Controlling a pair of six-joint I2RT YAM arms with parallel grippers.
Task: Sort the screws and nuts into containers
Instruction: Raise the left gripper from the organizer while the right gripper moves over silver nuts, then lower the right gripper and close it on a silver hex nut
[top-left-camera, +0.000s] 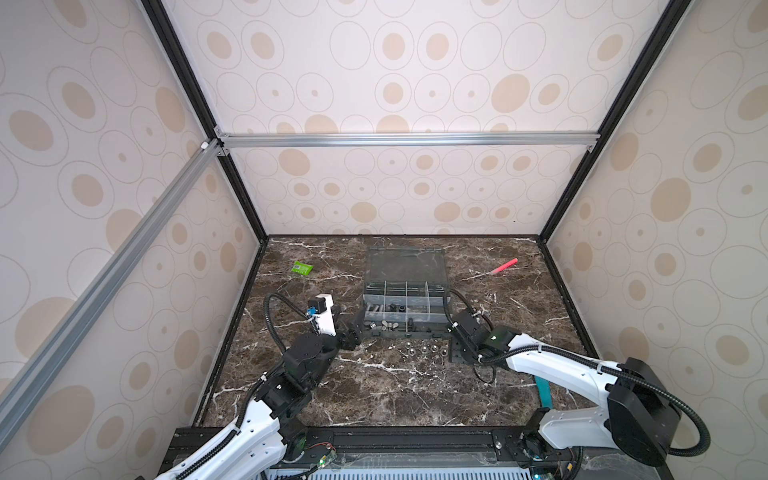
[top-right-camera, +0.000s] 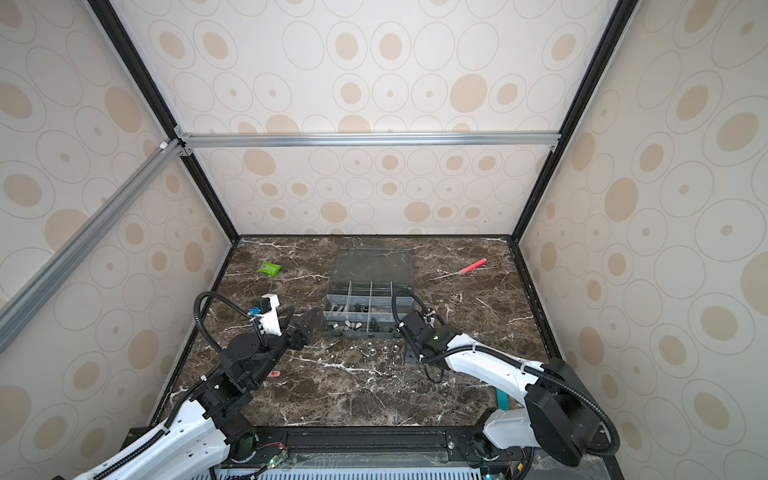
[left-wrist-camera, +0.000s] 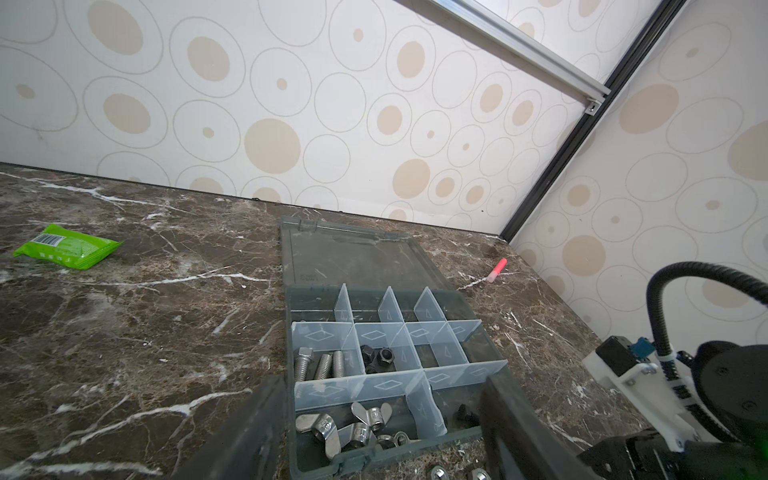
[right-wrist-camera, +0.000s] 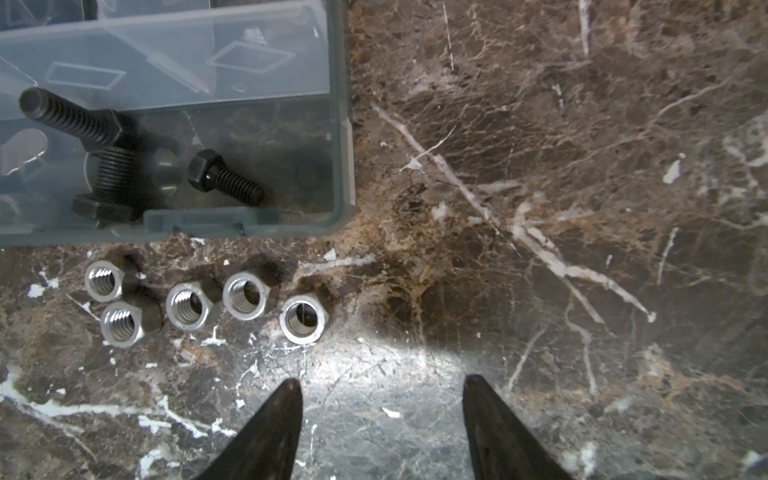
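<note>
Top view: organizer box (top-left-camera: 405, 331) centre frame on worktop (top-left-camera: 395, 399), lid flat for access; hex nuts (top-left-camera: 424, 350) loose just below.
Left wrist: left fingers (left-wrist-camera: 253, 432) spread, empty, straddling lower-centre cells (left-wrist-camera: 440, 376); silver screws (left-wrist-camera: 322, 365), wing nuts (left-wrist-camera: 345, 428) kept apart inside.
Right wrist: right fingers (right-wrist-camera: 270, 428) spread, empty, bottom centre; hex nuts lower left, probably next pick.

Silver nuts (right-wrist-camera: 189, 309), black screws (right-wrist-camera: 226, 183), grey box (right-wrist-camera: 343, 124) — brown marble table (right-wrist-camera: 540, 166) (white-veined)

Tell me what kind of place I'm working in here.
Probably a robot test cell: an aluminium frame holds patterned wall panels around a marble-look tabletop.
</note>
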